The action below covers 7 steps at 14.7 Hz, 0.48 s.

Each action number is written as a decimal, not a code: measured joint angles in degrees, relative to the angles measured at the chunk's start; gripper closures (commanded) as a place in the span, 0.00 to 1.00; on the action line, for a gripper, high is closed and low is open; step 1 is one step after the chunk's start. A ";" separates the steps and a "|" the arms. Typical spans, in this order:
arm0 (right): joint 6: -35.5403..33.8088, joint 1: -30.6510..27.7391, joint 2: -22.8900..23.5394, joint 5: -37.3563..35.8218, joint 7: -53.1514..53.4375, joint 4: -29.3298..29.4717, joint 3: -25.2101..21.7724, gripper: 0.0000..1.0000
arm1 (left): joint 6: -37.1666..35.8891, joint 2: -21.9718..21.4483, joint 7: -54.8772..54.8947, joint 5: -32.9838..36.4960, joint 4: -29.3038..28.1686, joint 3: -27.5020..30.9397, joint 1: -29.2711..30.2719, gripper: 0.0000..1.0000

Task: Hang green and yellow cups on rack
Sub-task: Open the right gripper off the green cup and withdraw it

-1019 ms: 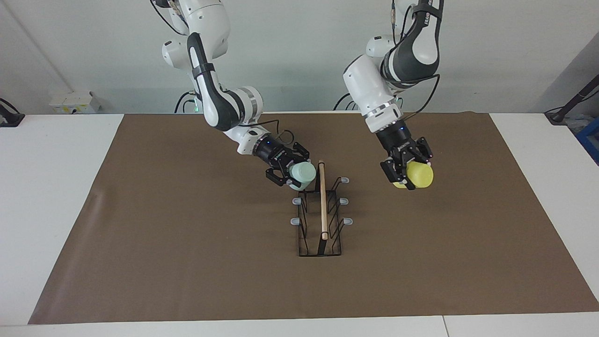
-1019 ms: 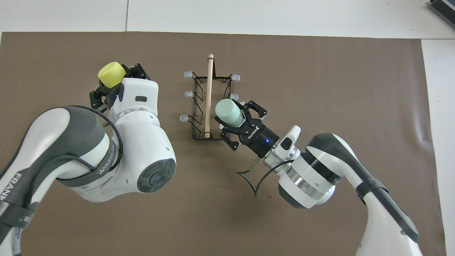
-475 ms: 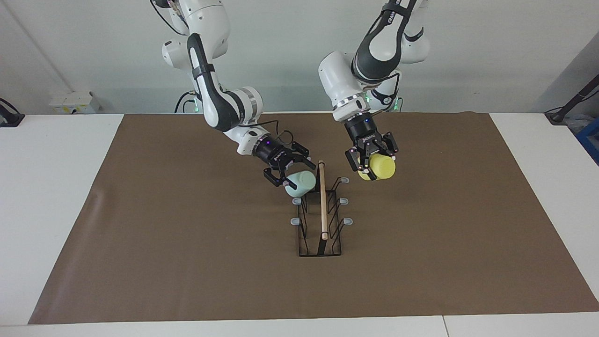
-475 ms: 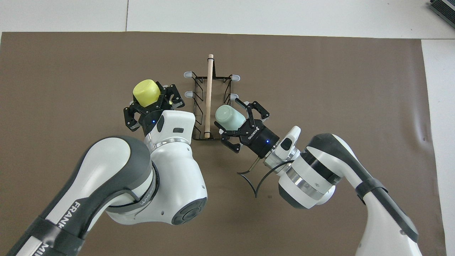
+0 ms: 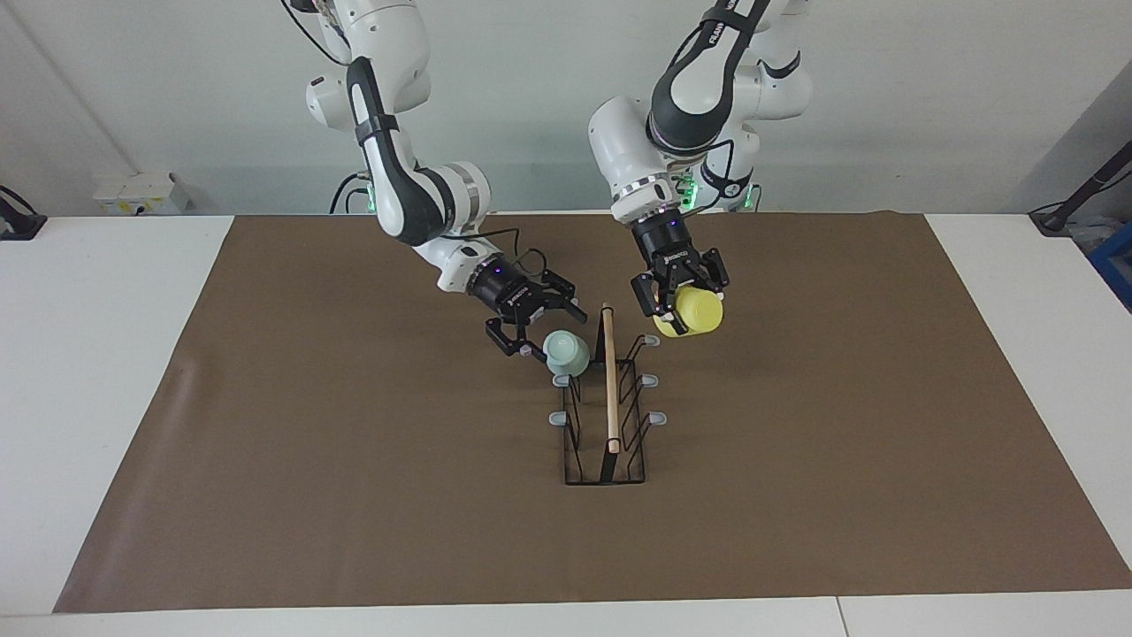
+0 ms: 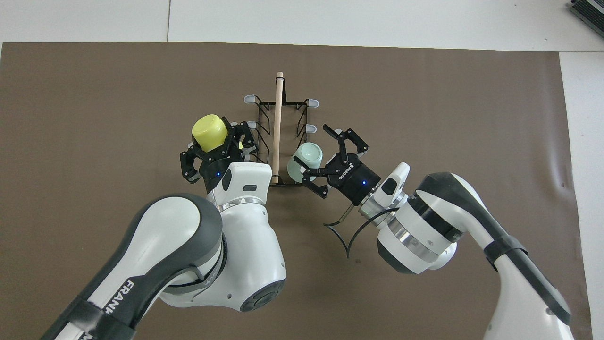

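since the earlier frames the left gripper (image 5: pixel 688 299) has swung in from the left arm's end of the mat to the rack's side, and the right gripper (image 5: pixel 537 325) has drawn back a little from the green cup (image 5: pixel 566 352), which now sits lower on the rack (image 5: pixel 607 416).

right gripper: jaws spread wide, empty, just beside the green cup on the side toward the right arm's end; whether a fingertip touches the cup cannot be told. green cup: pale mint, tapered, tilted with its closed base upward, over the prong nearest the robots on that side of the rack (image 6: pixel 278 137).

left gripper (image 6: pixel 222 141): jaws closed on the yellow cup (image 5: pixel 692 311), held in the air just beside the rack, over the mat by the near prongs on the side toward the left arm's end. yellow cup (image 6: pixel 210 132): bright yellow, tapered, gripped near its mouth, closed base pointing away from the wrist; apart from the prongs.

rack: black wire stand, wooden rod along the top, grey-tipped prongs on both sides, standing near the middle of the brown mat (image 5: pixel 354 495). the mat covers most of the white table (image 5: pixel 88 372).
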 measured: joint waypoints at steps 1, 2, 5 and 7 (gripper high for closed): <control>1.51 -1.06 -0.76 -1.60 -0.05 0.25 0.00 0.00 | 0.00 0.15 -1.68 1.38 -0.31 -0.16 0.00 1.00; 2.55 -2.25 -1.52 -2.95 -0.11 0.39 0.02 0.00 | 0.00 0.35 -3.48 2.57 -0.62 -0.34 0.00 1.00; 3.49 -5.56 -3.18 -5.92 -0.37 0.46 0.06 0.00 | 0.00 0.84 -5.40 3.65 -1.03 -0.74 0.00 1.00; 3.50 -7.92 -3.47 -11.23 -0.36 0.47 0.08 0.00 | 0.00 1.42 -5.80 4.36 -1.20 -1.14 0.00 1.00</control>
